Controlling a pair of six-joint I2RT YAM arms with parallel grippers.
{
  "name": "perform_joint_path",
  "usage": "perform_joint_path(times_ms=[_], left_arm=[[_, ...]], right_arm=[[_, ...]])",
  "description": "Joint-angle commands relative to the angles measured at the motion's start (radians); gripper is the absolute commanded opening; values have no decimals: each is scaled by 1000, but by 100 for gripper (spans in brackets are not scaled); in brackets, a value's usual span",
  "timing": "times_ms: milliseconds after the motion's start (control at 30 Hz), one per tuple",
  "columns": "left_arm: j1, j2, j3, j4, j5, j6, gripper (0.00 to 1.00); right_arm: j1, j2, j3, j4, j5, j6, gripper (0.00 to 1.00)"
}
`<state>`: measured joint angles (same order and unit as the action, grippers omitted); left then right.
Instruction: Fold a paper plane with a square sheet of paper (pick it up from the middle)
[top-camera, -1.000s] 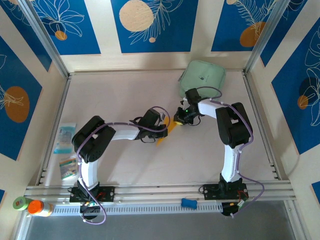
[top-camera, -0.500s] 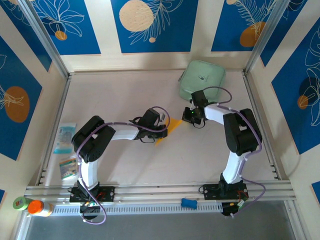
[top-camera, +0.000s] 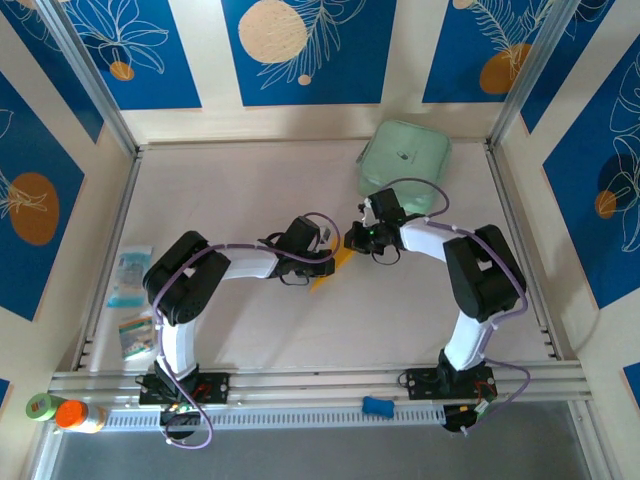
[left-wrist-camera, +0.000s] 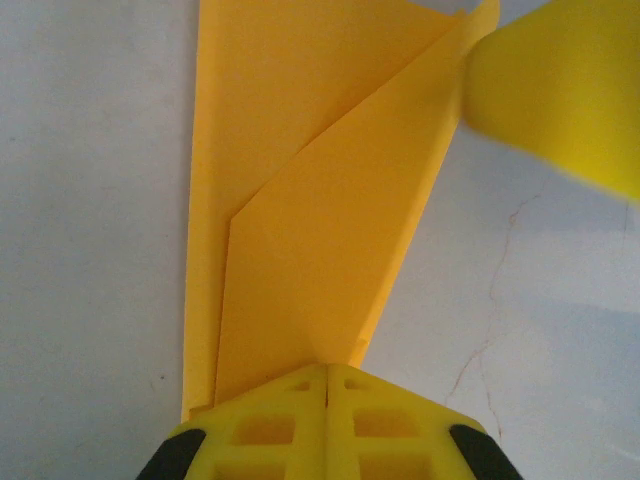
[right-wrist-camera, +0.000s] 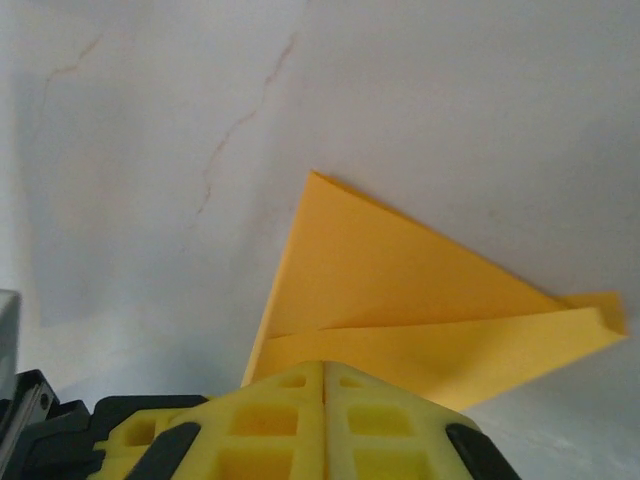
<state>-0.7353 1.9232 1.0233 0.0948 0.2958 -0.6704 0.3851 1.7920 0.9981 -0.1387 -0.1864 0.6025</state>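
Pinching one end of the creased orange-yellow paper sheet (left-wrist-camera: 320, 230), left gripper (left-wrist-camera: 327, 372) clamps closed while right gripper (right-wrist-camera: 325, 368) is closing in the air; probably steadying the next fold.

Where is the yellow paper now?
Top view: the folded paper lies on the table between the left gripper and right gripper, near the mint-green case.

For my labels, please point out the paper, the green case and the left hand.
paper (left-wrist-camera: 300, 250), left wrist view, its folded middle.
green case (top-camera: 408, 155), top view, its lid.
left hand (left-wrist-camera: 327, 372), left wrist view, between its fingertips.
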Motion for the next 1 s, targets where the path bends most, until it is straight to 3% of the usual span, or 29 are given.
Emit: perform_joint_path(times_ms=[0,200,433,700,767,900,967], left_arm=[[4,30,-22,-122,0,27,0],[9,18,-55,-127,-7,27,0],[19,19,-64,-136,7,38,0],[19,31,-12,-157,28,61,0],[20,33,-1,-162,35,64,0],[20,31,12,-153,53,63,0],[20,31,20,-150,60,61,0]], right_arm=[[-1,52,15,15,-86,18,3],[-59,95,-27,59,-86,27,1],[-169,92,-56,42,48,18,0],[-117,-69,-44,-48,257,68,0],[-107,-107,-81,7,207,71,0],[-60,-111,-121,129,-63,34,2],[-34,-85,-119,138,-114,50,2]])
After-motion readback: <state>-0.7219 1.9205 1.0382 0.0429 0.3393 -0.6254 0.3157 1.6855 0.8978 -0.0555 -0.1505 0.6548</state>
